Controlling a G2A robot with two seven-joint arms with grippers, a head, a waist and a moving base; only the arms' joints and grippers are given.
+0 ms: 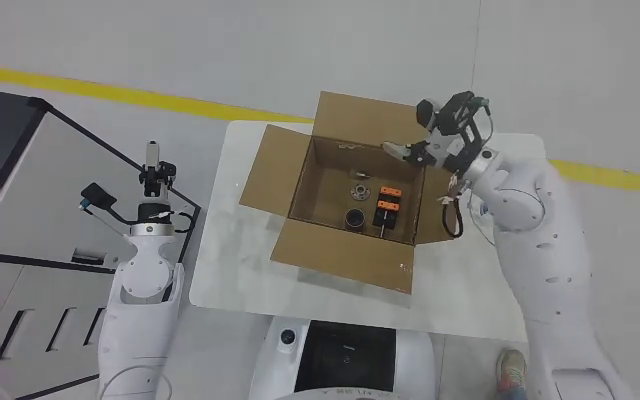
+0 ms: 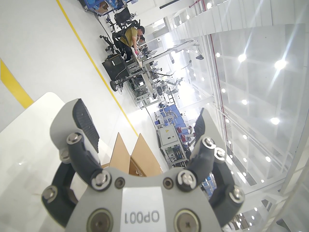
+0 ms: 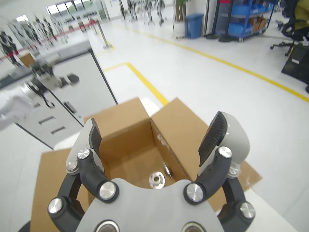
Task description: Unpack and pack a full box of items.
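Closest to us in the right wrist view, the right tool [image 3: 157, 121] has its ribbed pads spread wide with nothing between them. From the top view we place it above the far right corner of the box [image 1: 345, 250], just over the rim, with the arm crossing the right flap [image 1: 437, 205]. We see the box standing open near the middle of the white counter [image 1: 230, 260], all four flaps folded outward. On its floor lie several things: a metal flange [image 1: 358, 188] near the middle, a small metal piece beside it toward the far wall, a black ring [image 1: 354, 217] nearer the front wall, and an orange-and-black part [image 1: 387, 208] to the right of these. The cardboard walls rise around them all, and the far wall and right wall meet just beneath the right tool. The left tool [image 2: 140, 108] is also open and holds nothing; we find it well off the counter's left edge, above a dark-framed cabinet [image 1: 50, 200], pointing out toward the room. Between it and the box lie a bare strip of counter and the left flap [image 1: 268, 170]. Beyond the counter a yellow line [image 1: 120, 95] runs across the grey floor. In the left wrist view we see two flap edges rising just behind the tool's body.
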